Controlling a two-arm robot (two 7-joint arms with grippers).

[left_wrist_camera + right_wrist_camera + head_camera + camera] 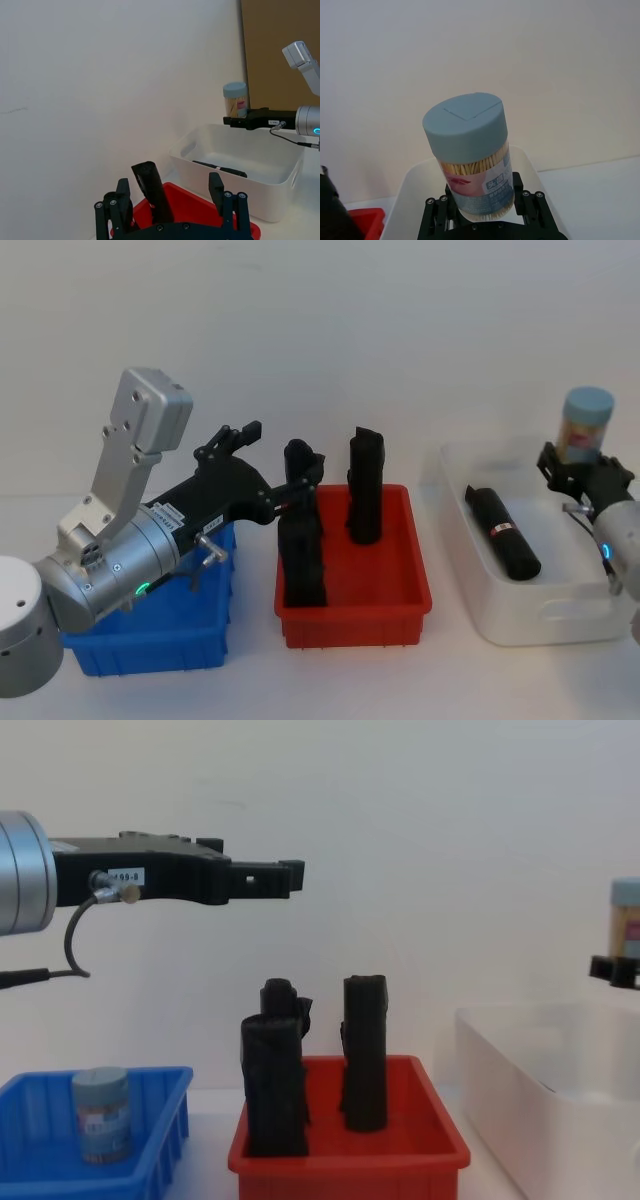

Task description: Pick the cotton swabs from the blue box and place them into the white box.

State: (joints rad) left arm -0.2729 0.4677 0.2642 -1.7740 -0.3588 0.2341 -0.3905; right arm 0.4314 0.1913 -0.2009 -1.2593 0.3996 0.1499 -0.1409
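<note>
One jar of cotton swabs (588, 430), clear with a pale grey-blue lid, is held upright over the far right corner of the white box (540, 625). My right gripper (585, 472) is shut on its lower half, as the right wrist view shows (475, 165). A second jar of cotton swabs (103, 1115) stands in the blue box (40, 1170). My left gripper (272, 458) hangs open and empty, well above the table between the blue box (150, 645) and the red bin. Its fingers (216, 187) are spread wide.
A red bin (350, 620) sits between the two boxes with three tall black rolls (300, 550) standing in it. Another black roll (505, 532) lies inside the white box. A plain wall is close behind.
</note>
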